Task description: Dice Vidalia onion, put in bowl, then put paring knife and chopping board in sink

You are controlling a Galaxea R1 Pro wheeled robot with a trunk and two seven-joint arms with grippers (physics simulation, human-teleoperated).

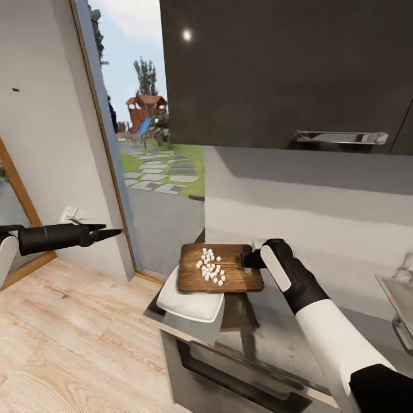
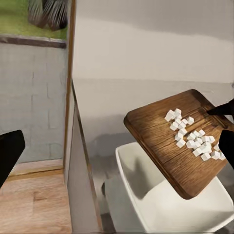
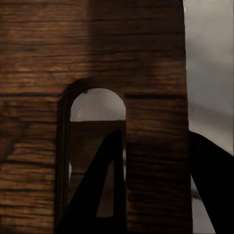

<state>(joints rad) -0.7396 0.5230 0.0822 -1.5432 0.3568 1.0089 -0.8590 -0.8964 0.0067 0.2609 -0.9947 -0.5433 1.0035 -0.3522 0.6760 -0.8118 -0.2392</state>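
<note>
1. Left gripper (image 1: 115,232), left-middle of head view: out over the floor, well apart from the work, fingers spread wide open, holding nothing as far as I see.
2. Bowl (image 1: 192,301), lower centre of head view: white, on the counter (image 1: 269,338) at its corner. Left wrist view has the bowl (image 2: 165,204) sitting under the board's low end. Looks rigid and smooth; I'd expect it to slide if bumped.
3. Board (image 1: 221,268), centre: held up, tilted, near end over the bowl's back rim. Stiff wood, won't flex, and I judge it heavy enough to sag from a one-end grip. Handle end is the place to hold.
4. Dice (image 1: 210,267) on the board, mid-surface, a loose white cluster; left wrist view shows the dice (image 2: 195,136) not yet in the bowl. Light and loose, I'd expect them to slide all at once with more tilt, some may miss.
5. Right gripper (image 1: 248,261), right of centre: clamped on the board's handle end. Right wrist view: the slot (image 3: 97,146) close up, one finger (image 3: 105,190) seen through it, the other outside the board edge.
6. Sink (image 1: 398,304), far right edge.
</note>
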